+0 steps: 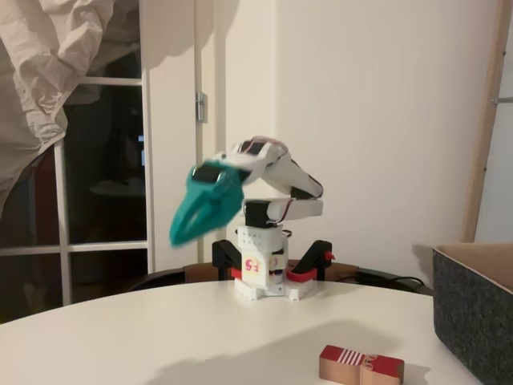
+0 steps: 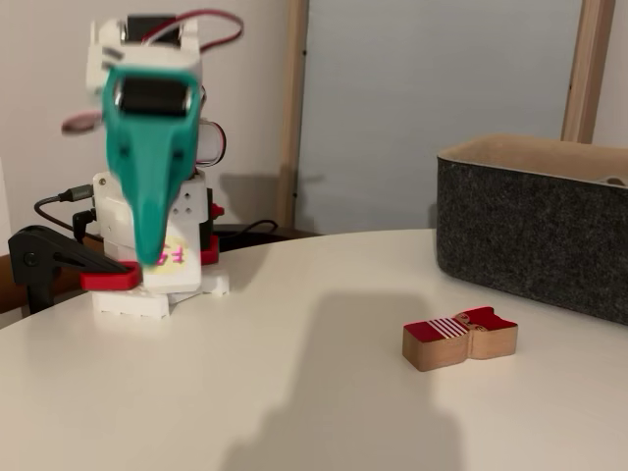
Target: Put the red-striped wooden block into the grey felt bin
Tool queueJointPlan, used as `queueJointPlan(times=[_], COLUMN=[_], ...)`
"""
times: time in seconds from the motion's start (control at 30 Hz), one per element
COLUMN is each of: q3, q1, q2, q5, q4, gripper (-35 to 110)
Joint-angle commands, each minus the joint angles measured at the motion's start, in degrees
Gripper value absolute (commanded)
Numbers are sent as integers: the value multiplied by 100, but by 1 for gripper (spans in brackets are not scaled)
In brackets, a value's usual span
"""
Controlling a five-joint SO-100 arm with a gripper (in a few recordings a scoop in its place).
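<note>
- Nearest the camera in both fixed views, the red-striped wooden block [image 1: 361, 365] is seen lying flat on the white bench [image 1: 160, 337], with its red and white striped face turned up and plain tan wood shown on its sides.
- Just beside the block, on its right and slightly farther back, the grey felt bin [image 2: 535, 231] is set on the bench; a lighter tan lining is visible along its rim, and a small gap is left between bin and block.
- Well apart from both, the teal tool [image 2: 152, 211] is held in the air over the far left part of the bench, close to the arm's own white base [image 2: 157, 280], with its tip pointed nearly level.
- Nothing is carried by the tool; its fingers are seen drawn to a single point and appear pressed together, though blur in one fixed view keeps this from being certain.
- Task progress is judged to be at the very start: the block is not yet grasped, and the reach, the grip, the lift and the drop into the bin are all left to be done.
- Pale walls, a dark glazed door [image 1: 104, 184] and a wooden frame [image 2: 584, 69] are seen behind the smooth, bare bench top.
</note>
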Motion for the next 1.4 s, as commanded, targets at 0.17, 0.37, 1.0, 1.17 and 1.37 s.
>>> queueJointPlan(times=[0.17, 0.37, 1.0, 1.17, 1.37], q3=[-1740, -2936, -3938, -4280, -4904], q1=[-448, -1204, -3155, -3639, -4096], q2=[-1441, -2979, -5941, -6486, -7049], q5=[369, -246, -3138, -3507, -3357], q4=[0, -149, -167, 967, 2294], gripper=[3, 2, 18, 26, 34])
